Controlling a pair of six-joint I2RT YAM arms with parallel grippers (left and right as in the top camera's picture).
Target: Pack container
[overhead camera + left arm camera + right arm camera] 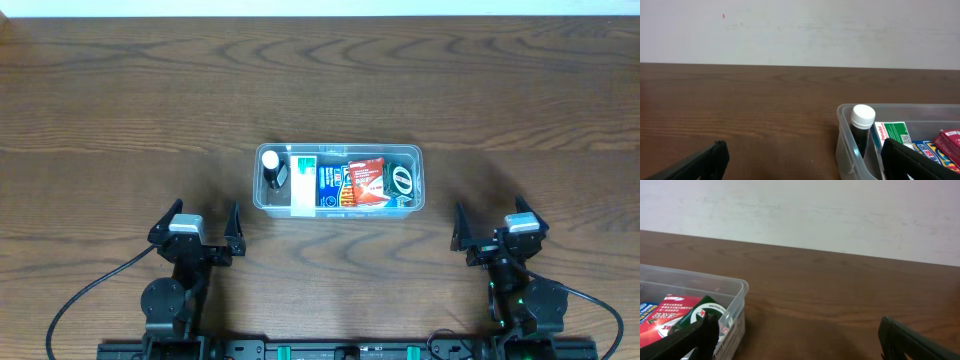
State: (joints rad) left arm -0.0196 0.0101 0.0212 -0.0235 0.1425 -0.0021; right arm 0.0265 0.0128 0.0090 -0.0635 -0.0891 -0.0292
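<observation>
the container (340, 148) is set at the middle of the bench (120, 100), lengthwise, just beyond the two arms. it is packed in a row: a dark bottle with a white cap (270, 165) at its left end, then a white-and-green box (303, 183), a blue packet (329, 185), a red packet (366, 180) and a green packet (401, 180) at the right end. the left pincer (205, 212) is held released, jaws spread wide, near the container's left front corner. the right pincer (489, 210) is likewise spread wide and empty, near the right front corner.
</observation>
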